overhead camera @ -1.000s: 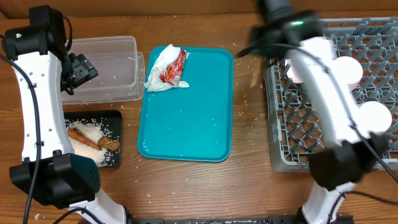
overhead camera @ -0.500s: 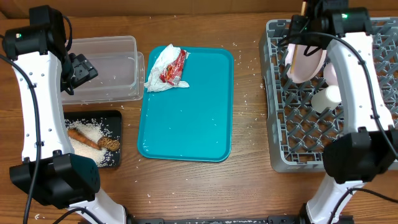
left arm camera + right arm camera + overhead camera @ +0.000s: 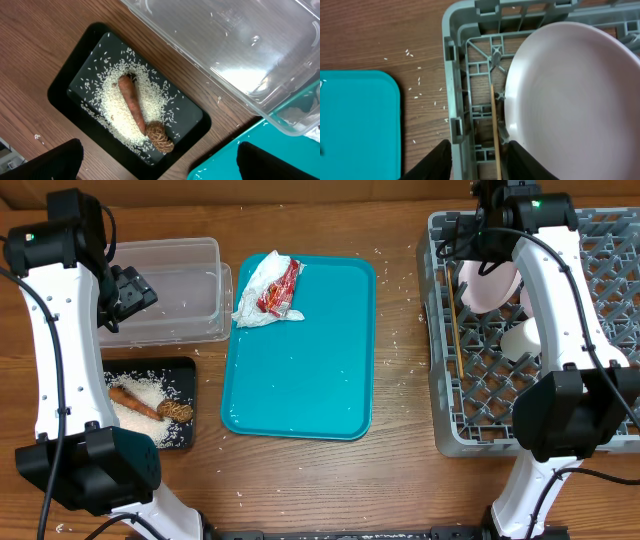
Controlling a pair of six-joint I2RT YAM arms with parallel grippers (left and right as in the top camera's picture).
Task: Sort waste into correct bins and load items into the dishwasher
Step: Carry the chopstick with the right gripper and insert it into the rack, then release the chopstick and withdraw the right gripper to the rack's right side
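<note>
My right gripper (image 3: 481, 162), clamped a second ago, now stands partly open over the dish rack (image 3: 451, 75) holding nothing, and the wooden stick (image 3: 494, 125) lies free in the rack just beside the plate (image 3: 570, 90), so I judge this item loaded.

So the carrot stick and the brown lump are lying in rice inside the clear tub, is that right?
No. The carrot stick and the brown lump are lying in rice inside the black tray, not the clear tub. The left wrist view shows it.
</note>
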